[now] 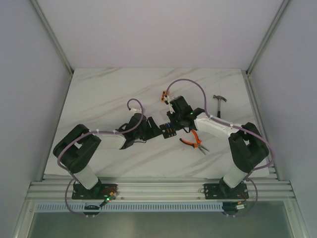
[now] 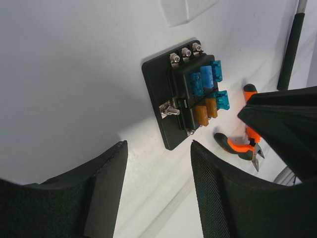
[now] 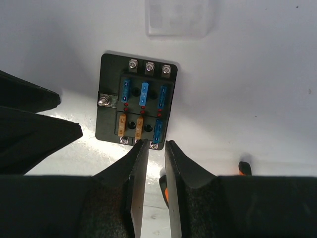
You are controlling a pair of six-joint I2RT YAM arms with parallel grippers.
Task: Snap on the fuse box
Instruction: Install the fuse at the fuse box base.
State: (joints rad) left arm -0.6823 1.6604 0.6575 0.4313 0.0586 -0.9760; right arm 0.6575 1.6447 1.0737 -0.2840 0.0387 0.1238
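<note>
Fuse box (image 1: 168, 130), a small black squarish plastic block with blue and amber fuses on its top face, lies flat on the white marble-pattern tabletop (image 1: 99, 99). It is about at the middle of the tabletop, a little toward the near edge, between the two tools. The left tool (image 2: 158, 188) is wide open and holds nothing. The fuse box (image 2: 190, 101) lies on the tabletop ahead of it, apart from its fingers. The right tool (image 3: 154, 168) is open only by a narrow gap, with bare tabletop showing through and nothing held. Its fingertips (image 3: 141, 148) are at the near edge of the fuse box (image 3: 138, 106); I cannot tell if they touch it. Orange-handled pliers (image 1: 194, 143) lie just beside the box on the right. A small hammer (image 1: 219, 103) lies near the right edge. A clear rectangular plastic piece (image 3: 181, 17) lies beyond the box.
</note>
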